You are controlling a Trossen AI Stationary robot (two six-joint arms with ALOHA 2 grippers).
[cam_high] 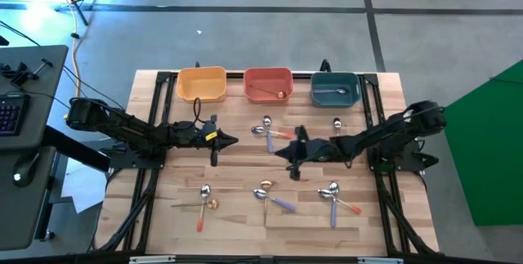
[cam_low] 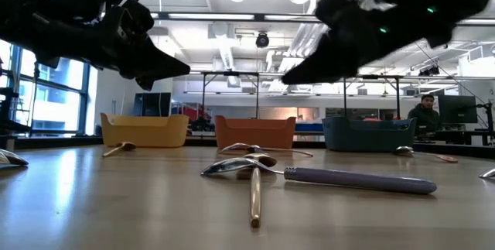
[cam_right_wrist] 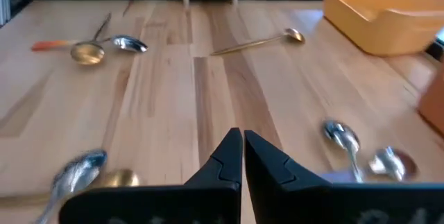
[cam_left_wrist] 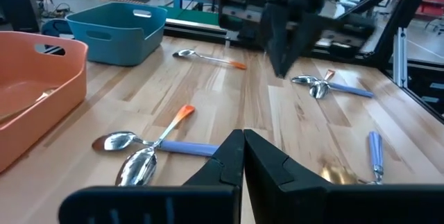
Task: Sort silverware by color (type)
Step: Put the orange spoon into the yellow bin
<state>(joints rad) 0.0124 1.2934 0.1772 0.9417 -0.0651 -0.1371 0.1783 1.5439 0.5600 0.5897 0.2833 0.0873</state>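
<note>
Across the bench, you have both hands hovering empty: the left hand at centre-left, the right hand at centre, each with fingers pressed narrow together, as the wrist views confirm. Only the high view lets you see into the three bins: a gold spoon lies in the red bin, a silver one in the teal bin, and the yellow bin holds none. Only the low view shows a seated person in the room behind. Remaining spoons lie loose in six spots, mostly crossed pairs; exact count uncertain.
</note>
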